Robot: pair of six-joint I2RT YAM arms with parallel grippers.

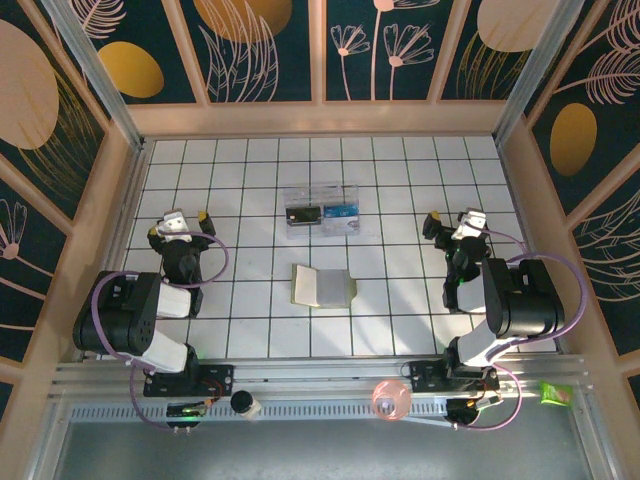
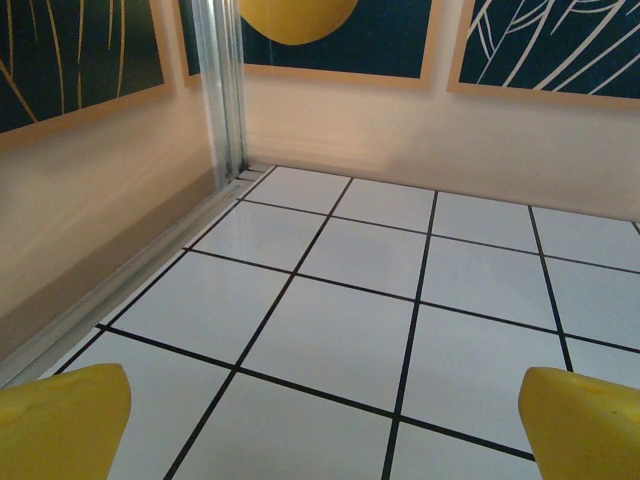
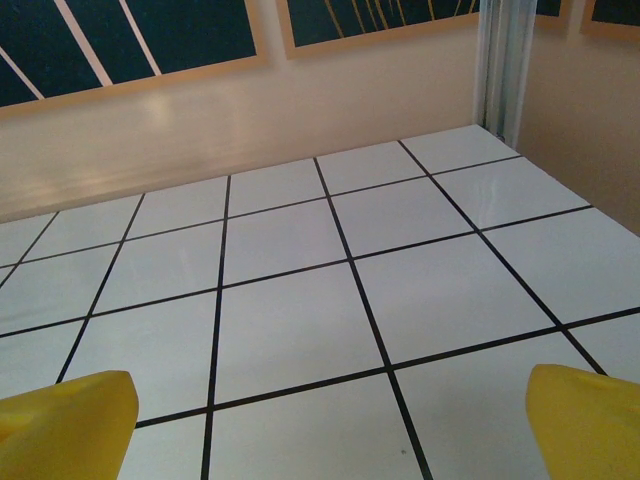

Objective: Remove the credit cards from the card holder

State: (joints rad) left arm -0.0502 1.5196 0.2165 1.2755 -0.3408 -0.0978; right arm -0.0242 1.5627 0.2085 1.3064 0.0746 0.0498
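As 2 grippers [image 1: 183,217] [image 1: 455,218] gape, 1 card holder [image 1: 322,286]

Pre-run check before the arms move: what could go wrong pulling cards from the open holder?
1. The card holder lies loose on glossy tiles; it may slide unless pinned.
2. The clear box sits just behind it and could get bumped.
3. Cards are not discernible from above; a grasp may miss.

The table [image 1: 250,170] is white tile with a black grid. At its centre, the card holder [image 1: 322,286] is cream inside with olive-green edges. At twelve o'clock from it, a clear box [image 1: 322,210] holds dark and blue contents. The walls [image 1: 270,50] are navy with gold ovals and cream leaf outlines. The left gripper [image 2: 320,430] and right gripper [image 3: 320,430] have yellow fingertips [image 2: 60,425].
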